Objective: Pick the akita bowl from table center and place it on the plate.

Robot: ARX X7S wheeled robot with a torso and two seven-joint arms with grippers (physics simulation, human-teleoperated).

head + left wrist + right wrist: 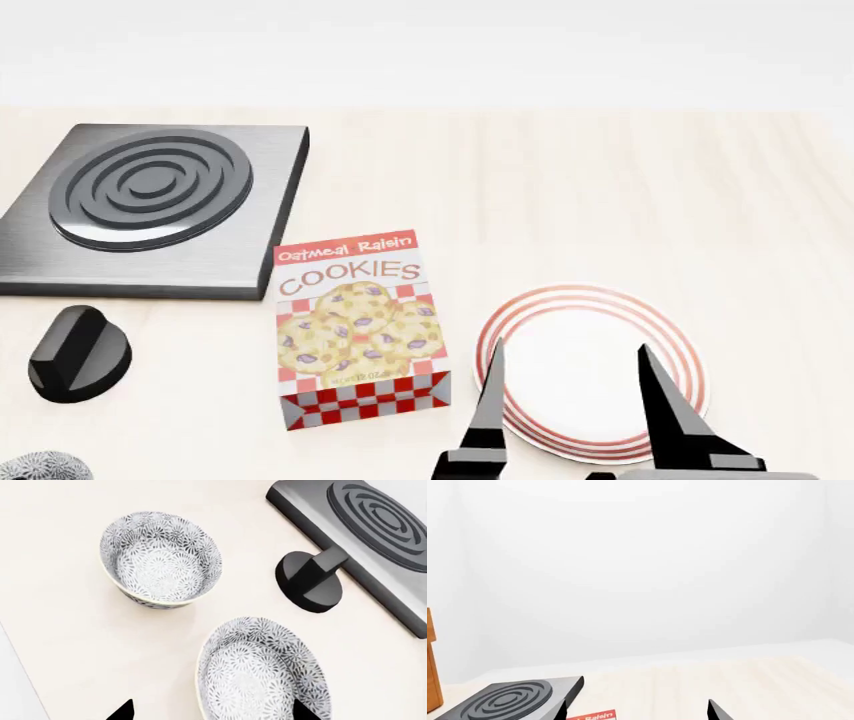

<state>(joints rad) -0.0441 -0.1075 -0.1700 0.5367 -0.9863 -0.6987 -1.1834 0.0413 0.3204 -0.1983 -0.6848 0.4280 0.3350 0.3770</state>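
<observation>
The left gripper (210, 711) hangs wide open above the nearer bowl (263, 672) beside the knob (311, 581), so it should straddle one wall squarely before closing; the plate (591, 370) lies under the open right gripper (577, 385).

Cookie box (358, 325) stands between stove (154, 205) and plate (594, 368) — knob (78, 352) before the stove.

Open bench (641, 200) beyond the plate (591, 370); cookie box (358, 325) crowding its left side, knob (78, 352) and burner (154, 208) further left.
</observation>
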